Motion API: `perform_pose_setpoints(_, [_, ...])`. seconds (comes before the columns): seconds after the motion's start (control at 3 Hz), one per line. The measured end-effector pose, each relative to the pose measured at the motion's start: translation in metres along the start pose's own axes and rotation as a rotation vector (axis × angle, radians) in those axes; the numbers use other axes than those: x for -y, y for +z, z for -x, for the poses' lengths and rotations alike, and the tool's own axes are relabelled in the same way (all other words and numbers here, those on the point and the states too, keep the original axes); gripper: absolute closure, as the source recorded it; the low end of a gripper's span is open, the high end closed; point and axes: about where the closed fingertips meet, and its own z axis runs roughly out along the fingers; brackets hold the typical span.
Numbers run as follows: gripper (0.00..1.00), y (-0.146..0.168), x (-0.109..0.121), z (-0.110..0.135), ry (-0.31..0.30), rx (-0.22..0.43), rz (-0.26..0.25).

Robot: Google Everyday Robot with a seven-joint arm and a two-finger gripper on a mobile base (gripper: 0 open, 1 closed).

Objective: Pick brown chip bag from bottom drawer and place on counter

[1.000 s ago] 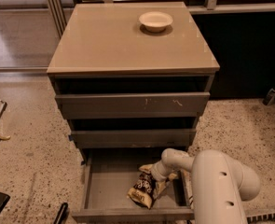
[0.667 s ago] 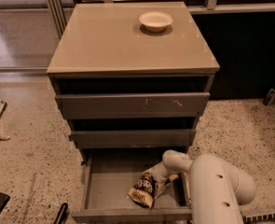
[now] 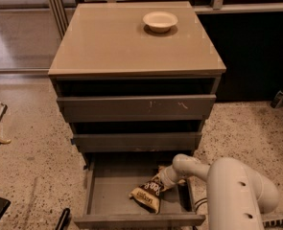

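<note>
The brown chip bag lies in the open bottom drawer, right of its middle, tilted with one tan end toward the drawer front. My gripper reaches down into the drawer from the right and sits at the bag's upper right end, touching or very close to it. The white arm fills the lower right corner of the camera view and hides the drawer's right side. The beige counter tops the grey cabinet above.
A cream bowl stands on the counter near its back right. The scratched top drawer front and the narrow middle drawer front are slightly pulled out above the bottom drawer. Speckled floor lies all around; a dark object lies at the right.
The arm has barely moved and is still at the bag's upper end. The bag has barely moved.
</note>
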Motion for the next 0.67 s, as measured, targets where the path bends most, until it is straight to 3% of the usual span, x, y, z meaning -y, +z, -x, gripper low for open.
perform_pose_setpoints(0.33, [1.0, -0.062, -0.002, 0.007, 0.042, -0.039, -0.053])
perform_pose_setpoints(0.67, [1.0, -0.135, -0.005, 0.021, 0.05, -0.105, -0.061])
